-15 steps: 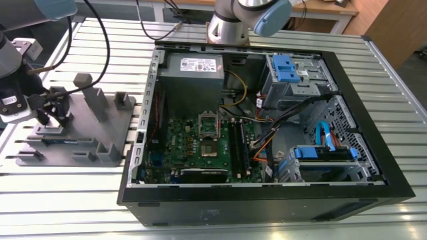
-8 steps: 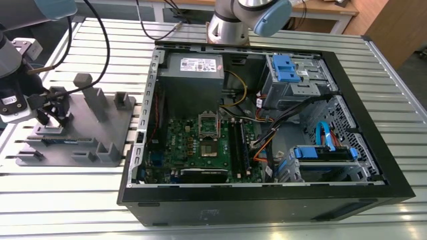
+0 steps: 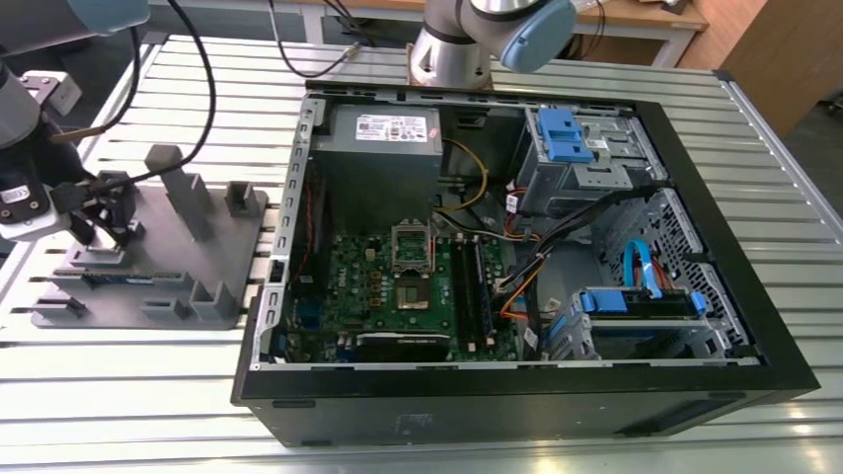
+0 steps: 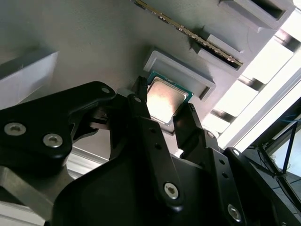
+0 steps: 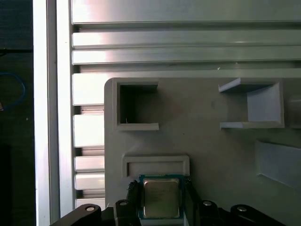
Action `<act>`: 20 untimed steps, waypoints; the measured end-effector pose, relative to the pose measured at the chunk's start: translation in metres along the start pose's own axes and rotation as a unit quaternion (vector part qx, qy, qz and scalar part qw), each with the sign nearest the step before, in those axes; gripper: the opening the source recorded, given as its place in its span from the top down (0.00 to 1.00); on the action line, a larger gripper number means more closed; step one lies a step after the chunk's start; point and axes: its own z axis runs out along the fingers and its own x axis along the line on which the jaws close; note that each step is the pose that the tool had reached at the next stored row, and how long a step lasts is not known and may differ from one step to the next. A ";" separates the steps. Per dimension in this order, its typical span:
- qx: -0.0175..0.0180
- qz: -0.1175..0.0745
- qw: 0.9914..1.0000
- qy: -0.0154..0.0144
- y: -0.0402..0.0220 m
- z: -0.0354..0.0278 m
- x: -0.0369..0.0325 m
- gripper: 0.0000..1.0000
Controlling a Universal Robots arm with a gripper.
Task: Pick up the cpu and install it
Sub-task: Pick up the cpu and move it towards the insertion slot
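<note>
Cpu (image 5: pixel 161 198) is clamped by 2 opposite edges between the partly closed fingers of the gripper (image 4: pixel 163 101), at the gray fixture's (image 5: pixel 211 141) shallow pocket. Such a thin edge grip could let it tilt or slip if jolted

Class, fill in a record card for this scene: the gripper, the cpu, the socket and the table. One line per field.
gripper: shut on the cpu, above the gray fixture
cpu: silvery top showing, between the fingers, at a framed recess of the fixture
socket: on the motherboard in the open computer case, away from the gripper
table: slatted metal, bearing fixture and case
</note>
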 end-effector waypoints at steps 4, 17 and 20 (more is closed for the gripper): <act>0.000 0.000 1.000 0.000 0.0004 -0.0095 -0.0004 0.53; -0.001 0.000 1.000 0.000 0.0020 -0.0520 -0.0019 0.53; -0.001 0.000 1.000 0.000 0.0023 -0.0600 -0.0021 0.53</act>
